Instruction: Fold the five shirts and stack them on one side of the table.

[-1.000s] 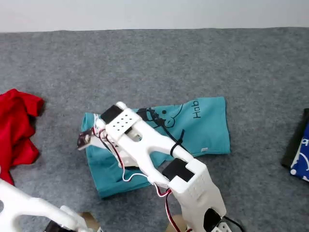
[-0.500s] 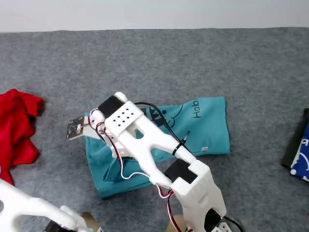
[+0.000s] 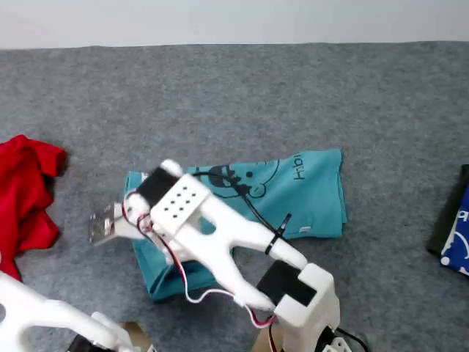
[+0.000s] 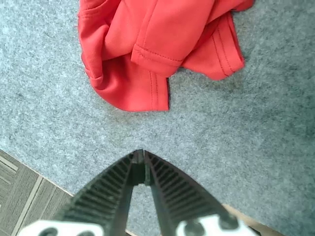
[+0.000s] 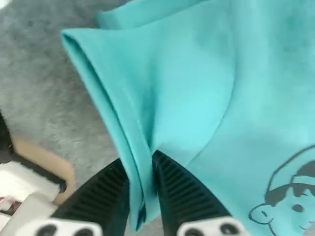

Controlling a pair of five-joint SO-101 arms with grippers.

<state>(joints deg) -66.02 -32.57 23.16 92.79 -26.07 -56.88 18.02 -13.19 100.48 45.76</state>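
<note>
A teal shirt (image 3: 308,191) with a cartoon print lies partly folded in the middle of the grey table. My right gripper (image 3: 141,220) is at its front edge, mostly hidden under the white arm. In the right wrist view the right gripper (image 5: 140,164) is shut on a folded edge of the teal shirt (image 5: 197,98). A crumpled red shirt (image 3: 26,194) lies at the table's left side. My left gripper (image 4: 143,160) hovers shut and empty over bare felt just short of the red shirt (image 4: 152,44). The left arm (image 3: 37,315) sits at the front left corner.
A dark and blue garment (image 3: 456,227) lies at the table's right edge. Grey felt (image 3: 293,95) covers the table, with open room along the back. The table's front edge and the floor (image 4: 19,196) lie close behind the left gripper.
The right arm has swung left and slightly toward the front, carrying the teal shirt's pinched front edge with it. The red shirt and left arm have not moved.
</note>
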